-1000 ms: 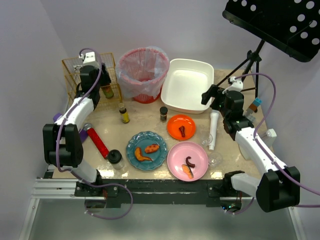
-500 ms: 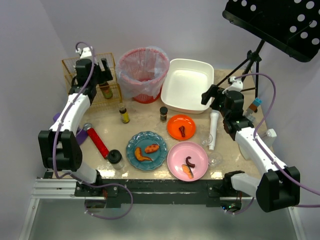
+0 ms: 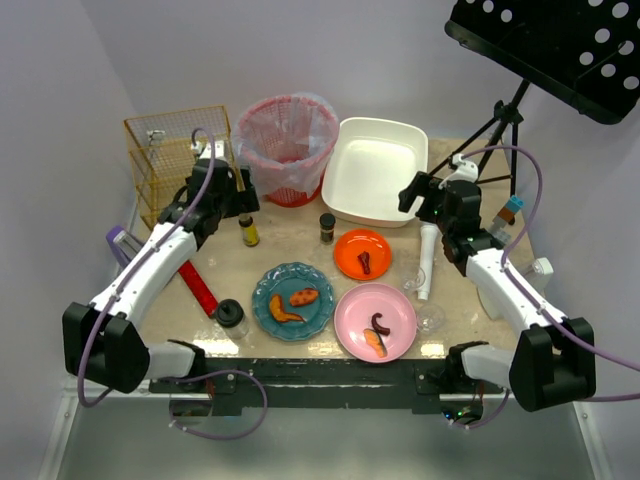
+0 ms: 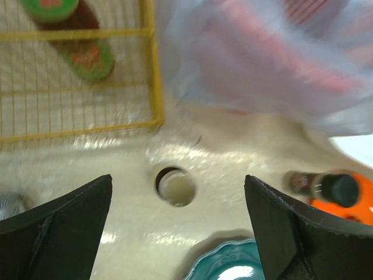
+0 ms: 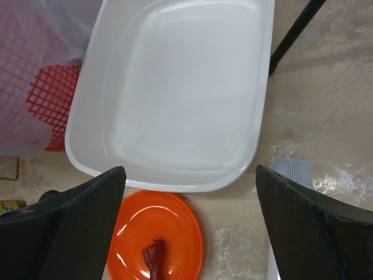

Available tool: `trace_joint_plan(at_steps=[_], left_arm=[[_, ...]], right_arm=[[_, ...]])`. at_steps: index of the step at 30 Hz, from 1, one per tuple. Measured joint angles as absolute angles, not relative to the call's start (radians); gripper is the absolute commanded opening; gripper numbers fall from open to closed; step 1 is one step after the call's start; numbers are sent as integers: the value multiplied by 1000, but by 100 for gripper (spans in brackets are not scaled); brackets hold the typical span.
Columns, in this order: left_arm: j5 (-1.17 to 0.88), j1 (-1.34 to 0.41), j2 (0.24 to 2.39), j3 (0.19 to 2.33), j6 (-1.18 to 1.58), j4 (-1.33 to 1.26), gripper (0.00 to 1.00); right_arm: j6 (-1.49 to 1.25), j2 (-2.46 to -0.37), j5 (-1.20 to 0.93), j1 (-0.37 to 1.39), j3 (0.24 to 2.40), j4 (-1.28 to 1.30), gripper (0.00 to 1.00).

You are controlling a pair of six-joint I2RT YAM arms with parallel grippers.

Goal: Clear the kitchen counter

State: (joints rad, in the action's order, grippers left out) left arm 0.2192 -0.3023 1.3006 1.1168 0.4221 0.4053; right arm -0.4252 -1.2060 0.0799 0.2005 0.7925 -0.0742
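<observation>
The left gripper [image 4: 178, 182] stands with jaws spread wide, nothing between them. It hangs over the kitchen counter [image 4: 221, 146], clear of its surface, at the counter's back-left part. Directly beneath sits a small round dark-rimmed object [image 4: 175, 186], kind unclear. A yellow wire rack [image 4: 76, 87] and a lined red bin [image 4: 262, 52] stand at the counter's back edge just beyond. The right gripper [image 5: 189, 169] is equally wide and empty, above the counter's back-right part, over a white tub [image 5: 180, 87] and an orange plate [image 5: 157, 233].

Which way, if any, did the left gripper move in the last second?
Yes. The left gripper moved right, away from the yellow wire basket, toward the front of the counter.
</observation>
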Motion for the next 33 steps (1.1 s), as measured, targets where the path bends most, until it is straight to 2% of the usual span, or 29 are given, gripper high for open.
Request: trace_joint_plan(at_steps=[7,10,16,22,24,28,33], left_arm=[[250,-290,1344,1009,478,407,100],[248,-290,1362,1007,481,370,95],[247,-295,1415,1005,491,315,62],[246,-298,1430,1000,486,305,41],[247,-302,1430,1000,487,304,30],[265,-309,1429,999,479,304,0],[285,-315,1427,1000,477,313,0]], right_arm=[[-426,-1205,61,200,793,-76,98],[-425,-1205,60,200,793,-76,98],[-426,-1204,60,200,793,-75,98],[-426,-1203,60,200,793,-75,98],[-426,-1203,60,200,793,-75,98],[-426,-1203,60,200,793,-75,98],[-427,-1203,59,200,793,-76,98]])
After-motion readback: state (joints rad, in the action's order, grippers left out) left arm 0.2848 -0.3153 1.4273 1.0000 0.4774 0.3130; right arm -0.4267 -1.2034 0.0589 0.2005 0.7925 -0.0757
